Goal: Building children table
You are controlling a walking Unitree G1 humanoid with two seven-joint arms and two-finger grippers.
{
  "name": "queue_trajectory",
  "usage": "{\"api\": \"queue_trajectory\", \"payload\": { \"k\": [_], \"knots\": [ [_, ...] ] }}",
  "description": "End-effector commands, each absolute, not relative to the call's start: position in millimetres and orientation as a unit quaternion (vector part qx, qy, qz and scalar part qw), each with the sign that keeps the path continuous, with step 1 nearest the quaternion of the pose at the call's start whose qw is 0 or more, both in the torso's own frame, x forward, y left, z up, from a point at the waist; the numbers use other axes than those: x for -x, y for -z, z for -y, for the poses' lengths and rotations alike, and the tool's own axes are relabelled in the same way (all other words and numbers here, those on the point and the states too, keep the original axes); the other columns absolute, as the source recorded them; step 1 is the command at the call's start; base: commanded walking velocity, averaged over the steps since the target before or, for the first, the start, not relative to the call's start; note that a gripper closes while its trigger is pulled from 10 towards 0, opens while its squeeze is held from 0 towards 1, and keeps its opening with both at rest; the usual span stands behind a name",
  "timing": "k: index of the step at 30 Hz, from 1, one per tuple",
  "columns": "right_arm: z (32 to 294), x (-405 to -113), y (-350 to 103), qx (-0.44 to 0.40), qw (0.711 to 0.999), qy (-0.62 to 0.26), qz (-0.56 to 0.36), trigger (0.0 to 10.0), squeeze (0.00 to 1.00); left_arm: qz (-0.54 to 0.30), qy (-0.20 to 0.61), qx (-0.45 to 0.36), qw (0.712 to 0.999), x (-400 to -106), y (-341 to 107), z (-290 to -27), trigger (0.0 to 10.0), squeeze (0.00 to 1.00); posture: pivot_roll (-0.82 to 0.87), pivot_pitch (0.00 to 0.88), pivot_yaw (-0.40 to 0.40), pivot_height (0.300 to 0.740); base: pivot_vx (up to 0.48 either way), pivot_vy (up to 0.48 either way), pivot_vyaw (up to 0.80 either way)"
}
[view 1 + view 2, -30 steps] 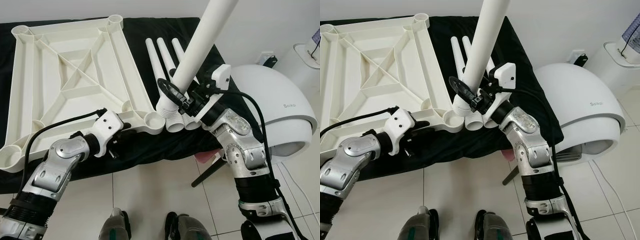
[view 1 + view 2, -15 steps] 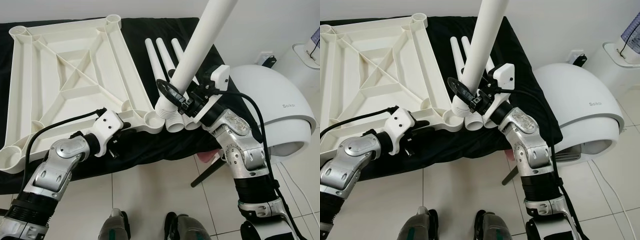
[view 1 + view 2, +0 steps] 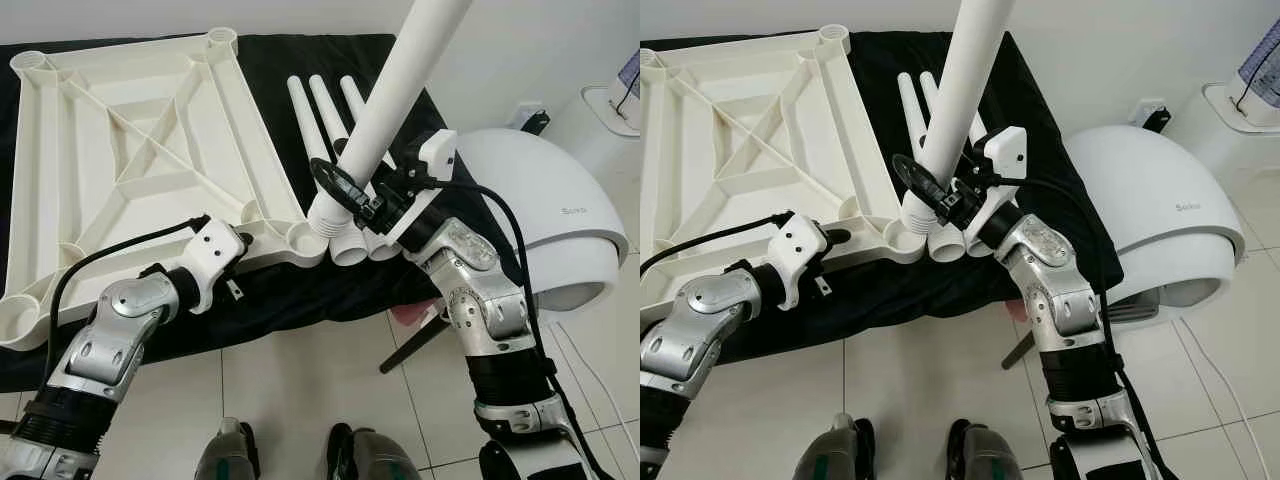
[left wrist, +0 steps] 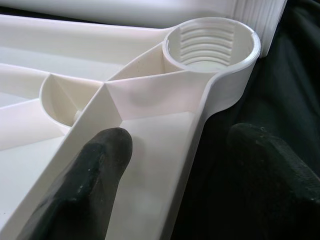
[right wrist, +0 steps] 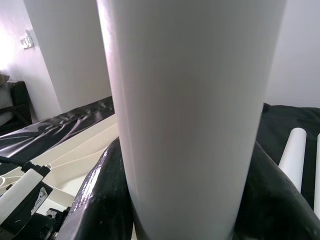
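The right gripper (image 3: pixel 352 195) clamps the leg (image 3: pixel 385 110) near its threaded end, stiff, light, probably slippery; the left gripper (image 4: pixel 175 165) straddles the tabletop (image 3: pixel 140 150) rim, open.

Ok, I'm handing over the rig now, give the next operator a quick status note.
Right gripper: shut on a white table leg, its threaded end just above the near corner socket of the upside-down tabletop.
Left gripper: open, fingers straddling the tabletop's rim beside that socket.
Three spare legs lie on the black cloth.
Done: no leg seated yet.
Left: screw in all four.
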State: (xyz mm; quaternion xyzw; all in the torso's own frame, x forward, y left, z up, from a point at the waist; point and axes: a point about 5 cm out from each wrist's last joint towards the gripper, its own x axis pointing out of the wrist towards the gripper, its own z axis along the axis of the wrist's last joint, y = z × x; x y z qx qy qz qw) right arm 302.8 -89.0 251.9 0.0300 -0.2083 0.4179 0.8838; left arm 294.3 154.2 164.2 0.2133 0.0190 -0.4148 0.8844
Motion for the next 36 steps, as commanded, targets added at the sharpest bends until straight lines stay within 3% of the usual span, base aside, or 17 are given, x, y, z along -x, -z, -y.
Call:
{"api": "queue_trajectory", "payload": {
  "k": [1, 10, 16, 29, 32, 36],
  "knots": [
    [90, -302, -256, -0.033, 0.881, -0.418, 0.217, 10.0, 0.00, -0.035, 0.404, -0.209, 0.890, -294, -158, -159, 10.0, 0.00, 0.04, 0.190, -0.064, 0.740, 0.000, 0.000, 0.00],
    [98, -308, -260, -0.042, 0.888, -0.396, 0.229, 10.0, 0.00, 0.079, 0.403, -0.141, 0.901, -289, -223, -171, 10.0, 0.00, 0.04, 0.187, -0.064, 0.740, 0.000, 0.000, 0.00],
    [101, -311, -264, -0.051, 0.892, -0.381, 0.237, 10.0, 0.00, 0.114, 0.395, -0.121, 0.904, -287, -239, -174, 10.0, 0.00, 0.05, 0.187, -0.066, 0.740, 0.000, 0.000, 0.00],
    [118, -328, -261, -0.060, 0.929, -0.264, 0.253, 10.0, 0.00, 0.153, 0.255, -0.049, 0.954, -302, -237, -166, 10.0, 0.00, 0.06, 0.182, -0.067, 0.740, 0.000, 0.000, 0.00],
    [124, -334, -260, -0.062, 0.939, -0.222, 0.257, 10.0, 0.00, 0.173, 0.143, -0.016, 0.974, -311, -237, -178, 10.0, 0.00, 0.07, 0.175, -0.069, 0.740, 0.000, 0.000, 0.00],
    [125, -336, -258, -0.059, 0.941, -0.210, 0.258, 10.0, 0.00, 0.175, 0.097, -0.008, 0.980, -313, -236, -186, 10.0, 0.00, 0.07, 0.171, -0.069, 0.740, 0.000, 0.000, 0.00]
  ]
}}
